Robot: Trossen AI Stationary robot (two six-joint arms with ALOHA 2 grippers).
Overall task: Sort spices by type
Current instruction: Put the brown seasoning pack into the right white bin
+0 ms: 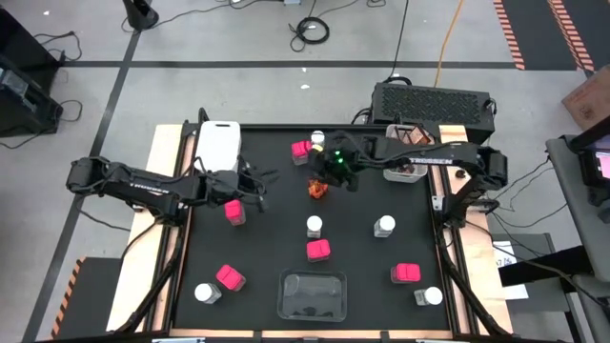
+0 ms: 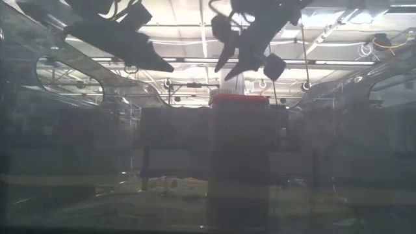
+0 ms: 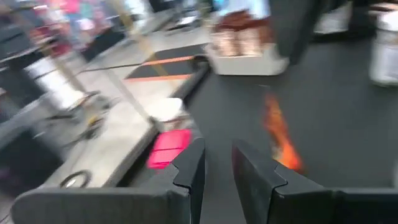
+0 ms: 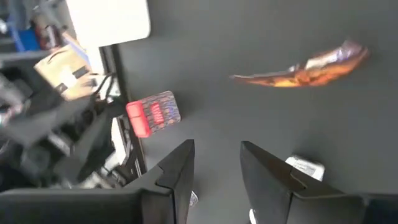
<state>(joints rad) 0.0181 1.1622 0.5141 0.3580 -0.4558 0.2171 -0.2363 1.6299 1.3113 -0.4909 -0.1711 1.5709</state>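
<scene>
Pink square-topped boxes sit scattered on the black mat (image 1: 362, 195), among them one (image 1: 233, 211) just near of my left gripper (image 1: 264, 186) and one (image 1: 301, 151) at the far side. Small clear jars with white lids (image 1: 314, 226) (image 1: 384, 226) stand mid-table. A small brown-orange container (image 1: 316, 189) lies on the mat between the two grippers; it shows streaked in the right wrist view (image 4: 305, 68). My right gripper (image 1: 324, 170) hovers just far of it. Both grippers (image 3: 217, 158) (image 4: 217, 152) are open, with nothing between their fingers.
A white tray (image 1: 217, 145) sits at the far left of the mat. A tray with brown jars (image 1: 405, 152) sits at the far right, under my right arm. A clear tray (image 1: 311, 293) lies at the near edge. More pink boxes (image 1: 229, 277) (image 1: 406, 273) and white-lidded jars (image 1: 207, 292) (image 1: 431, 295) stand near the front.
</scene>
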